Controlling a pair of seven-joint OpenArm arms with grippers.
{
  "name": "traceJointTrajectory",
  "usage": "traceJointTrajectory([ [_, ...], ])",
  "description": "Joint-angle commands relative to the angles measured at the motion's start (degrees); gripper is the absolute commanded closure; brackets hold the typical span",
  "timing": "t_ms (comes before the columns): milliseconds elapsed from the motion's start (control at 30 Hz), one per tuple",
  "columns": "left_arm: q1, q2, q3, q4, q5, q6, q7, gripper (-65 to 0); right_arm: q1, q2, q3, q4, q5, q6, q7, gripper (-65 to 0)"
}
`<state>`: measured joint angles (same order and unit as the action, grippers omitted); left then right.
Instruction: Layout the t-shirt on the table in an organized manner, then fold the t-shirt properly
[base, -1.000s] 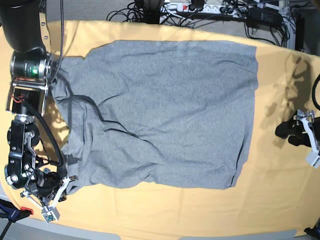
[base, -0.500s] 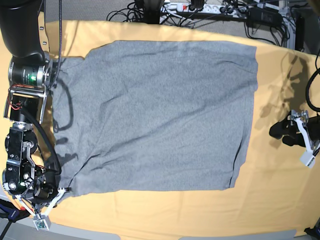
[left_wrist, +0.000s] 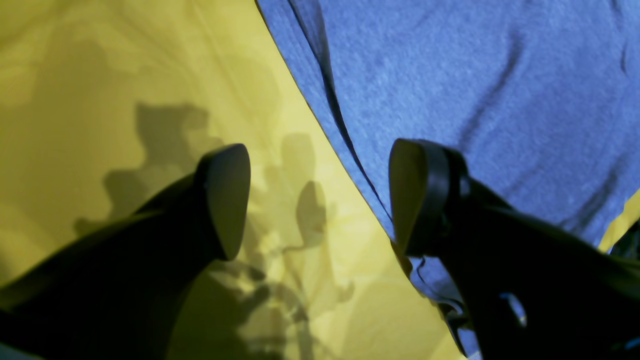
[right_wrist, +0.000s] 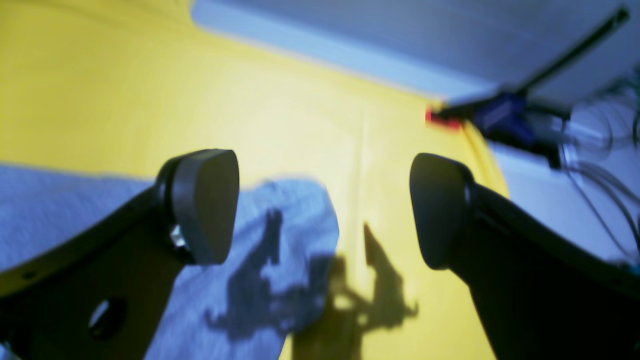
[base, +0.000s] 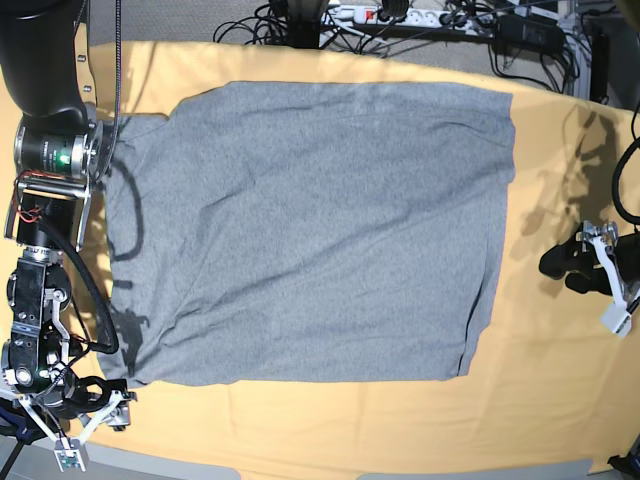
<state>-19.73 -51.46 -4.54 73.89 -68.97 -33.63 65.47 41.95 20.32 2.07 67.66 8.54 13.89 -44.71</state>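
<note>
Hovering at the near edge of the table (base: 330, 440), the right gripper (base: 92, 425) is seen at the near-left corner of the t-shirt (base: 310, 230), its fingers spread apart and nothing held between them. In the right wrist view, the two dark fingers (right_wrist: 200, 205) are shown wide open above the yellow cloth, with a rounded grey corner of the shirt (right_wrist: 280, 250) lying just below and between them, apart from both pads. A blurred red-and-blue item (right_wrist: 480, 117) is glimpsed at the table's edge beyond.

To the right of the shirt, the left gripper (base: 585, 265) is held over bare yellow cloth, clear of the fabric. Its fingers (left_wrist: 225, 200) are shown parted in the left wrist view, one over the cloth and the other (left_wrist: 420, 195) over the shirt's hem, where a thin dark seam (left_wrist: 340, 120) runs along the edge. Nothing is gripped.

The grey shirt is spread flat across the middle of the table, plain side up, with only shallow creases visible. Its hem lies toward the right, and a sleeve (base: 135, 150) is turned out toward the left beside the right arm (base: 50, 150).

Beyond the shirt, past the far edge of the table, a tangle of black cables (base: 300, 25) and a white power strip (base: 400, 14) are seen on the floor.
</note>
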Motion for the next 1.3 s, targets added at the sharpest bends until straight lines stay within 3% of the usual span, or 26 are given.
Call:
traceJointTrajectory([
  [0,-1.4,-1.6,-0.9,0.6,-1.1,-0.2,-1.2,-44.3,3.2,1.4,0.9,2.0,0.1,-1.4,0.2,-52.5],
  [100,-1.4,-1.6,-0.9,0.6,-1.1,-0.2,-1.2,-44.3,3.7,2.8,3.4,2.6,3.5,-1.6,-7.1,-52.5],
  [267,-1.4,-1.6,-0.9,0.6,-0.7,-0.2,-1.2,-44.3,-0.3,3.8,13.5,2.6,13.0,3.2,-16.7,-52.5],
  [467,-2.1,-1.6,-0.9,0.6,-0.7,-0.2,-1.2,-44.3,-10.2,4.3,24.0,2.6,33.0,12.2,-21.6,-52.3],
  [567,-2.0,-1.6,-0.9,0.6,-0.7,-0.2,-1.2,-44.3,-14.3,4.1,24.2,2.6,37.5,15.4,-21.7,-52.3],
  [667,-2.1,-1.6,-1.0,0.6,-0.7,-0.2,-1.0,-44.3,-17.1,3.8,24.2,2.6,37.4,15.4,-18.1,-52.3],
  [800,-2.1,-1.6,-0.9,0.6,-1.5,-0.2,-1.0,-44.3,-18.9,3.6,24.2,2.5,28.3,7.6,-9.7,-52.2],
  [1033,-2.0,-1.6,-0.9,0.6,-1.5,-0.2,-0.9,-44.3,-18.9,1.3,24.1,2.4,22.5,2.7,-5.6,-52.1],
  [1167,-2.1,-1.6,-0.9,0.6,-1.6,-0.2,-0.9,-44.3,-18.6,-1.1,24.1,0.4,22.8,3.1,-4.0,-43.8],
  [1267,-2.1,-1.6,-0.9,0.6,-1.5,-0.2,-1.0,-44.3,-17.1,-1.2,24.1,-4.0,23.1,5.0,-1.5,-43.0],
])
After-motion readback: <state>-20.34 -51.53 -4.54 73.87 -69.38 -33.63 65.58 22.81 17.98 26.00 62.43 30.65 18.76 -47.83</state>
